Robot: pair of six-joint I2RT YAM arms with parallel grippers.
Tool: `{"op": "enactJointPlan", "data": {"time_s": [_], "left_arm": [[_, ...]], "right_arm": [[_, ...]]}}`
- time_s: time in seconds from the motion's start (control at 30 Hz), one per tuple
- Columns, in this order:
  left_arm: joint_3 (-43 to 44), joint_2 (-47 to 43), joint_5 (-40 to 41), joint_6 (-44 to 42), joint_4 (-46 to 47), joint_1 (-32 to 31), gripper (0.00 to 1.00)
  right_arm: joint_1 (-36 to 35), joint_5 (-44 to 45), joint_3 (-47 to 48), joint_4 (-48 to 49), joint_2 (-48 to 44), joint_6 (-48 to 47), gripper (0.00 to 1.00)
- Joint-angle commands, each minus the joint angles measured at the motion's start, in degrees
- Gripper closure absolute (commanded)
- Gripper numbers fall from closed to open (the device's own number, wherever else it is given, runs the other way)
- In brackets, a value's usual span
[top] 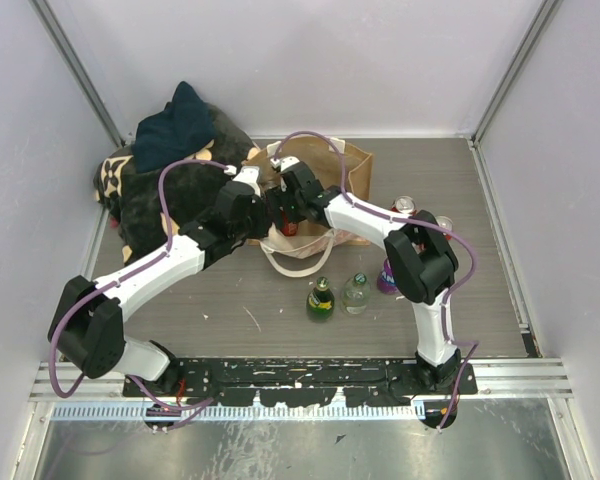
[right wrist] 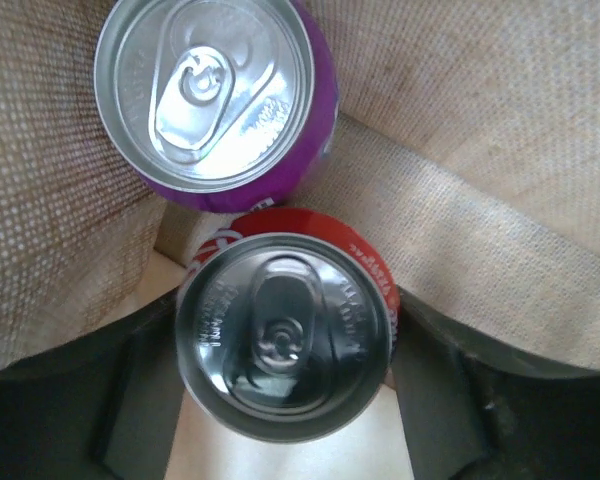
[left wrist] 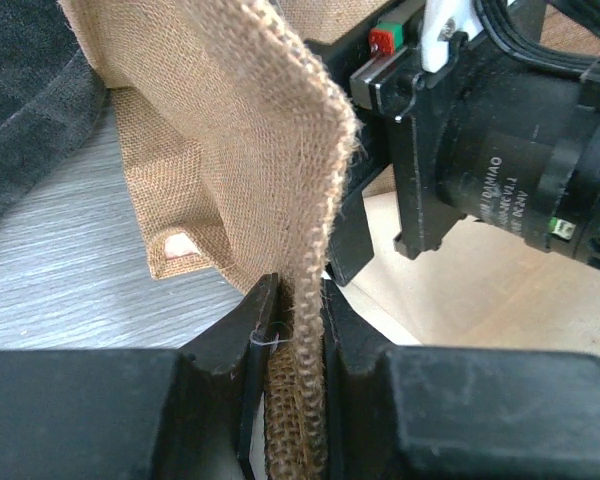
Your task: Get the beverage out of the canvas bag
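Down inside the tan-brown woven canvas bag (top: 348, 170), the right gripper (right wrist: 285, 345) is spread wide, one finger on each side of an upright red aluminium drink can (right wrist: 280, 300); contact cannot be told. A purple aluminium can (right wrist: 215, 95) stands just beside it. The left gripper (left wrist: 298, 300) is clamped on the bag's rim. The bag sits far on the grey wood-grain table (top: 230, 300), with a black patterned fabric bag (top: 145, 195) to its left and a green glass bottle (top: 320, 300) nearer.
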State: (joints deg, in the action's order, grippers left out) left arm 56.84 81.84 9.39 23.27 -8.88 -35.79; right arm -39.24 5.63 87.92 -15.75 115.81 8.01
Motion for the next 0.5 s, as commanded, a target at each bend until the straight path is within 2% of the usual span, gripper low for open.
{"op": "enactJointPlan", "data": {"time_s": [0.0, 0.1, 0.13, 0.27, 0.47], "left_arm": [[-0.85, 0.89, 0.85, 0.40, -2.27, 0.05, 1.00], [-0.79, 0.91, 0.96, 0.34, -2.15, 0.02, 1.00], [-0.77, 0.94, 0.95, 0.33, -2.13, 0.02, 1.00], [-0.69, 1.07, 0.99, 0.25, -2.15, 0.05, 1.00], [-0.33, 1.14, 0.98, -0.02, -1.97, 0.02, 1.00]], "right_arm": [[-0.78, -0.51, 3.26, 2.60, 1.06, -0.31, 0.41], [-0.82, -0.39, 3.25, 1.71, 0.58, -0.45, 0.88], [-0.83, -0.17, 3.27, 1.31, 0.11, -0.55, 0.98], [-0.84, 1.38, 3.47, -0.20, -3.80, -1.77, 0.99], [-0.85, 8.25, 3.20, 1.28, -16.18, -4.74, 0.99]]}}
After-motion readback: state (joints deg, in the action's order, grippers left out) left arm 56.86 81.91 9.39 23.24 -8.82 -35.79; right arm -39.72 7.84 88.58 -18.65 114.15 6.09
